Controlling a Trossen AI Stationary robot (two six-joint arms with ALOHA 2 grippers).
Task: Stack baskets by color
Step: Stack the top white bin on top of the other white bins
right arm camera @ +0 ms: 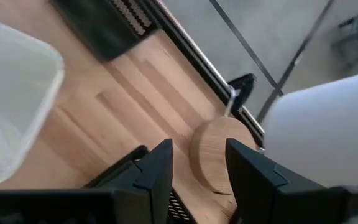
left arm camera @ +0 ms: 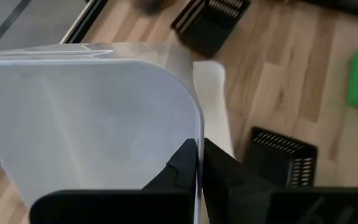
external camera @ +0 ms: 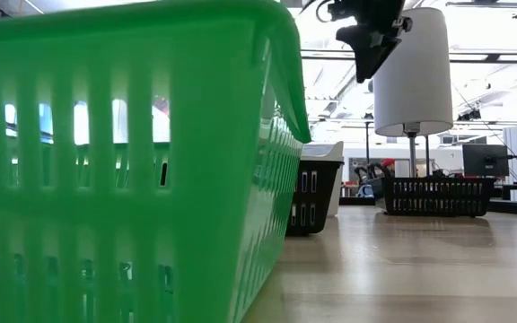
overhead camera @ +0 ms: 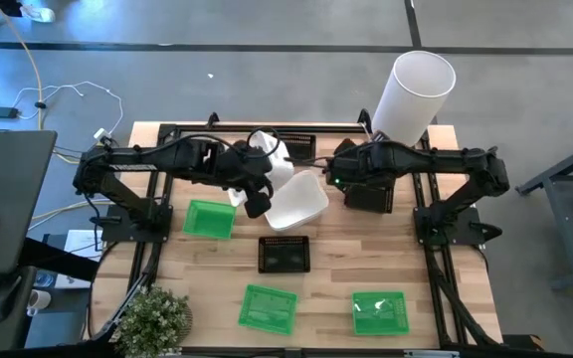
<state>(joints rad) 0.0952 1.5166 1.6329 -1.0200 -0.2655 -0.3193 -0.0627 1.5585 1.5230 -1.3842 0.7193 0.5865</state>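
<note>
My left gripper [left arm camera: 199, 149] is shut on a white basket [left arm camera: 98, 118], which shows above the table's middle [overhead camera: 272, 157]. A second white basket [overhead camera: 298, 201] lies on the table just beside it. Three green baskets [overhead camera: 210, 219] [overhead camera: 268, 306] [overhead camera: 380, 311] and a black basket [overhead camera: 285, 254] rest on their bottoms toward the near side. My right gripper [right arm camera: 199, 155] stands open right of centre [overhead camera: 339, 181] with nothing between its fingers, above the tabletop by the white cylinder's wooden foot [right arm camera: 219, 155]. My left gripper pinches the white basket's thin wall at a rounded corner [left arm camera: 194, 134], one finger on each face of the wall. The fingers come slanting down from the table's left. The basket is tipped steeply on edge and lifted off the wood.
A tall white cylinder [overhead camera: 413, 94] stands at the far right corner. One black basket [overhead camera: 368, 196] lies under the right arm and another [overhead camera: 288, 139] at the far edge. A potted plant [overhead camera: 154, 318] sits at the near left corner. Bare wood shows between the green baskets.
</note>
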